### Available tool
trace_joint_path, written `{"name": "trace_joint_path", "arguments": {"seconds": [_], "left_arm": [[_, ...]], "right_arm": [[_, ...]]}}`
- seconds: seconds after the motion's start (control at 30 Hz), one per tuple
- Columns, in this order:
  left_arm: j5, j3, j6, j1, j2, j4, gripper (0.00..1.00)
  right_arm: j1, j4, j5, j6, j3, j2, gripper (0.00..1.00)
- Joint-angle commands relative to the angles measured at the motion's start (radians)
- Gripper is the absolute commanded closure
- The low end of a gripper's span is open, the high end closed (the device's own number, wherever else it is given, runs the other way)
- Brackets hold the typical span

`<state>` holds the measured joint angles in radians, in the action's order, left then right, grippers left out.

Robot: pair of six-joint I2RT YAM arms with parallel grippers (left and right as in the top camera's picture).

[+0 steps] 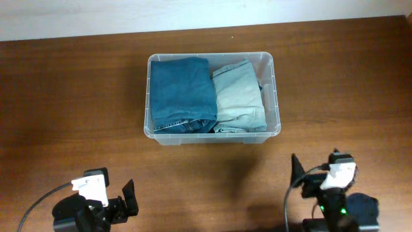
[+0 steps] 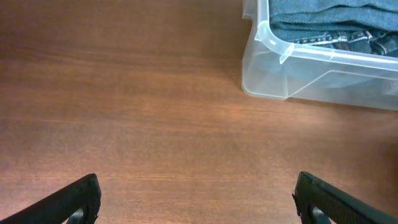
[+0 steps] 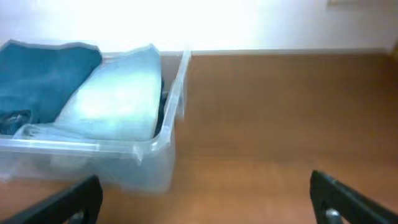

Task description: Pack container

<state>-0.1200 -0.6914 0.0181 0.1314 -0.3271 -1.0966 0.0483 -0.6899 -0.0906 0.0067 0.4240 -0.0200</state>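
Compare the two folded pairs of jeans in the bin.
The dark jeans are deep blue; the light jeans are pale, washed blue. The dark jeans lie in the left half of the container, the light jeans in the right half. The dark jeans' fold looks wider than the light jeans'. Both are folded, side by side inside it.

wooden table [image 1: 77, 96] under clear container [image 1: 275, 103]

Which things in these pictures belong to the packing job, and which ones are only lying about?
Belonging to the job: the container; the dark blue folded jeans and the light blue folded jeans, both inside it; the left gripper and the right gripper, both open.

Not part of it: the wooden table; the pale wall behind it.
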Motion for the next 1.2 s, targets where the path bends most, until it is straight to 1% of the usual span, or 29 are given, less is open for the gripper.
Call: {"name": "trace_joint_path", "arguments": {"seconds": [0.0,0.07,0.1,0.17,0.2,0.3,0.33,0.9,1.0,1.07,1.17], "left_arm": [[-0.003,0.000,-0.015,0.001,0.006,0.002,0.01],[-0.003,0.000,-0.015,0.001,0.006,0.002,0.01],[-0.003,0.000,-0.015,0.001,0.006,0.002,0.01],[-0.004,0.000,-0.015,0.001,0.006,0.002,0.01],[-0.003,0.000,-0.015,0.001,0.006,0.002,0.00],[-0.003,0.000,-0.015,0.001,0.006,0.002,0.01],[-0.004,0.000,-0.015,0.001,0.006,0.002,0.01],[-0.003,0.006,-0.015,0.000,0.012,0.003,0.01],[0.042,0.031,-0.016,-0.035,0.054,0.010,0.01],[0.042,0.105,-0.016,-0.076,0.117,0.084,0.01],[0.047,0.261,-0.016,-0.122,0.203,0.283,0.01]], "right_arm": [[0.004,0.163,-0.029,-0.039,-0.152,0.016,0.02],[0.004,0.283,-0.030,-0.083,-0.223,0.016,0.02],[0.004,0.372,-0.030,-0.101,-0.280,0.016,0.02],[0.004,0.493,-0.032,-0.103,-0.365,0.014,0.02],[0.004,0.508,-0.039,-0.104,-0.366,0.016,0.02],[0.005,0.503,-0.037,-0.104,-0.367,0.016,0.00],[0.005,0.503,-0.036,-0.104,-0.367,0.015,0.02],[0.005,0.503,-0.037,-0.104,-0.367,0.014,0.02],[0.005,0.503,-0.037,-0.104,-0.367,0.014,0.01],[0.005,0.503,-0.037,-0.104,-0.367,0.014,0.02],[0.005,0.503,-0.037,-0.104,-0.367,0.014,0.02]]}}
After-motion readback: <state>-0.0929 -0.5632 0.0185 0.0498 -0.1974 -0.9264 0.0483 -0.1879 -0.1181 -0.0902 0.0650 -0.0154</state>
